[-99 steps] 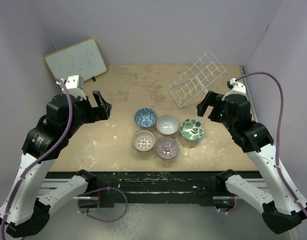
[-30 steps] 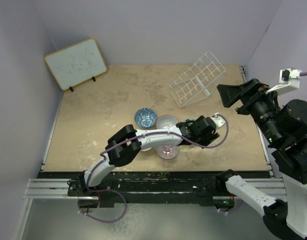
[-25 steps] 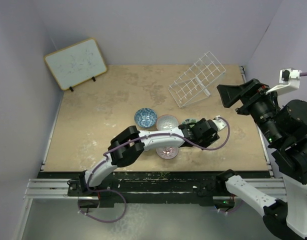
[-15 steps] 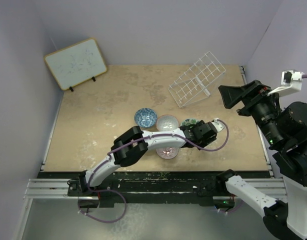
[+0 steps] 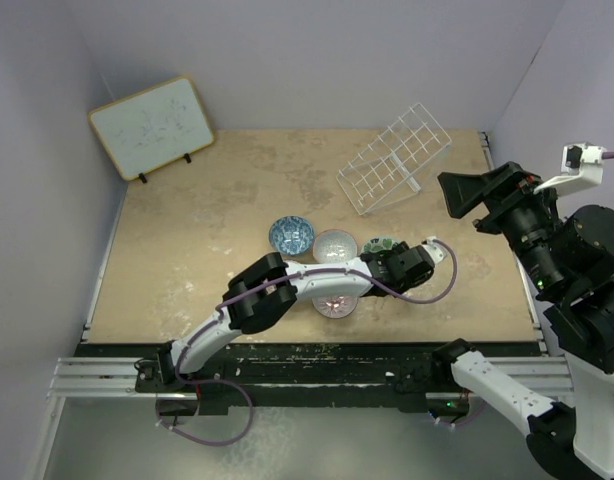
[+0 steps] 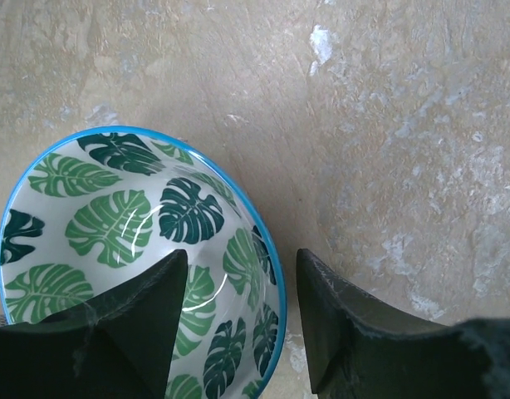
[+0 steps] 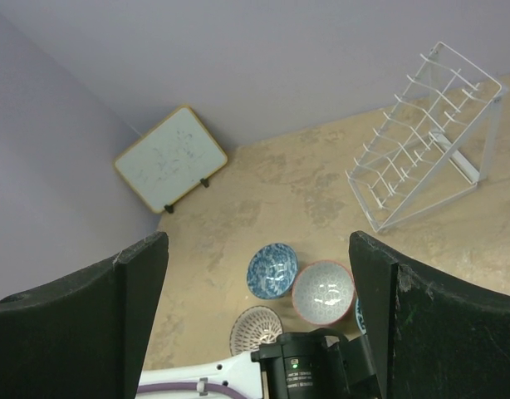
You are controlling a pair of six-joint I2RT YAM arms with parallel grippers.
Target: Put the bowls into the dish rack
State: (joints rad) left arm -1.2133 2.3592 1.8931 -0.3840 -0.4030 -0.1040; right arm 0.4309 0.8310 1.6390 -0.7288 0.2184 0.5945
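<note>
Leaf-print round ceramic bowl (image 6: 139,249): white inside, light and dark green leaves, blue rim. At its 9 o'clock, blue-patterned round ceramic bowl (image 5: 291,236). White wire-grid dish rack (image 5: 395,158). Mottled tan tabletop (image 5: 187,250).

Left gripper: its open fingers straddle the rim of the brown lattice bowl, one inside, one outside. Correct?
Wrong bowl. The left wrist view shows the left gripper straddling the rim of the green-and-white leaf bowl, fingers open, one inside, one outside.

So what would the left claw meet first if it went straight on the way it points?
Probably the green-leaf bowl: its rim runs between the open fingers of the left claw; depth is unclear.
</note>
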